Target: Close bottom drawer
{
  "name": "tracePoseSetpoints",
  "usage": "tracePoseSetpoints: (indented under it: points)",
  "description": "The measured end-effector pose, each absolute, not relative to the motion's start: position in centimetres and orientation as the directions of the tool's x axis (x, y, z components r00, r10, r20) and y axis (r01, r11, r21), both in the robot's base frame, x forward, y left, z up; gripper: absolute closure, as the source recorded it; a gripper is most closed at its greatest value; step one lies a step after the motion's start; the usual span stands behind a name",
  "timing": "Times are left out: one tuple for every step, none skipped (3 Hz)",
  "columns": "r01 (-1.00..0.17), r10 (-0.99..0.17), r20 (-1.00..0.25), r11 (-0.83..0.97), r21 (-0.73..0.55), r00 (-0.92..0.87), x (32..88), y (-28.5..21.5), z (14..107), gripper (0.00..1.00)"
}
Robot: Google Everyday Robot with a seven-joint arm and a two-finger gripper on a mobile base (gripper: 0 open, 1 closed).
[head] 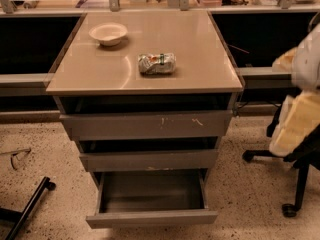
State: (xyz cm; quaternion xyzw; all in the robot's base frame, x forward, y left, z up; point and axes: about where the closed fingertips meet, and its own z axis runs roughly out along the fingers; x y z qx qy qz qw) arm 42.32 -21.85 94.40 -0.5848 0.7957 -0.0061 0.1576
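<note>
The bottom drawer (151, 218) is the lowest and slimmest of the grey cabinet's three. It is pulled far out, and its empty grey box interior (150, 190) shows. The middle drawer (148, 160) and the scratched top drawer (146, 125) stick out a little. My arm (299, 119), white and cream, hangs at the right edge beside the cabinet, apart from it. My gripper sits at the arm's lower end (302, 151), level with the top drawer and well to its right.
A white bowl (108, 33) and a crumpled drink can (157, 63) lie on the cabinet top (200, 79). An office chair base (292, 184) stands on the floor at the right. A black bar (30, 204) lies at the lower left.
</note>
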Motion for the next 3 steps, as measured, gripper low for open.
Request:
tracePoseSetpoints:
  points:
    - [-0.919, -0.872, -0.372, 0.38, -0.104, -0.318, 39.8, -21.0, 87.8, 0.0]
    - [-0.91, -0.802, -0.463, 0.414, 0.027, -0.379, 37.8, -19.9, 78.4, 0.0]
    - [-0.904, -0.798, -0.439, 0.418, 0.091, -0.414, 35.7, -19.8, 74.6, 0.0]
